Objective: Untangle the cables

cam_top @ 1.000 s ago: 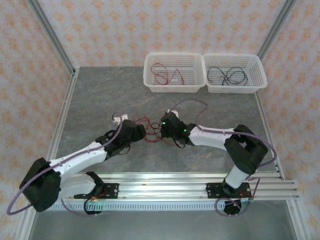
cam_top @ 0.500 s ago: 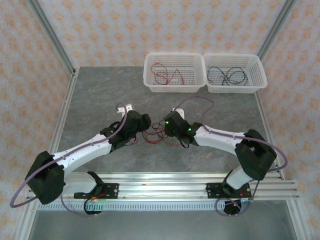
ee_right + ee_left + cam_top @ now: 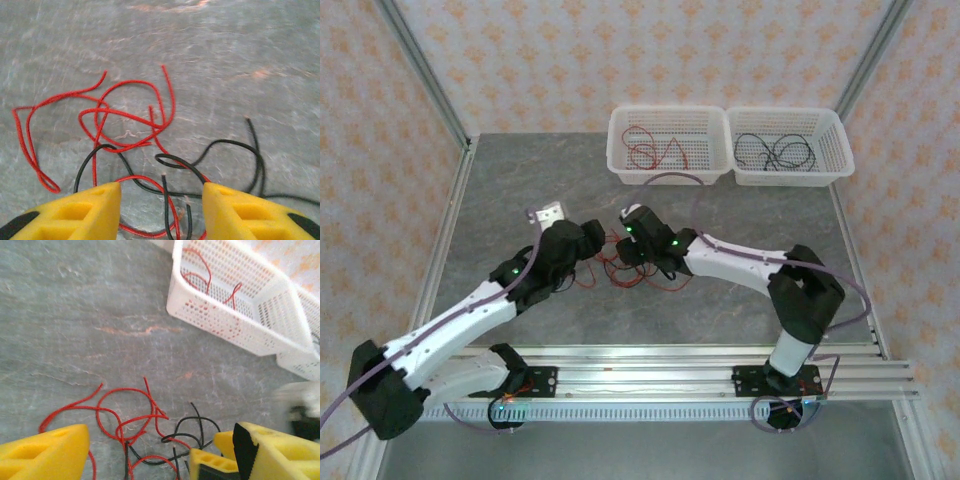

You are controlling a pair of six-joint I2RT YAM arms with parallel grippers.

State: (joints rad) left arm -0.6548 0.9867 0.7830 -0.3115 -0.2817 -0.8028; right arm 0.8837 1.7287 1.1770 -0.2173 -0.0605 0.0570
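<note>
Honestly, left pincer (image 3: pixel 160 440) and right pincer (image 3: pixel 161 192) both gape apart over the red-and-black cables (image 3: pixel 103 107) on the table (image 3: pixel 225 50); strand ends vanish behind yellow fingers (image 3: pixel 80 210).

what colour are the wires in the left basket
Red. The wires in the left basket show best in the left wrist view.

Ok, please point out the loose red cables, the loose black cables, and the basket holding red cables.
red cables (image 3: pixel 102 106): right wrist view, where loops cross.
black cables (image 3: pixel 232 142): right wrist view, top of arc.
basket (image 3: pixel 670 176): top external view, front wall.
</note>
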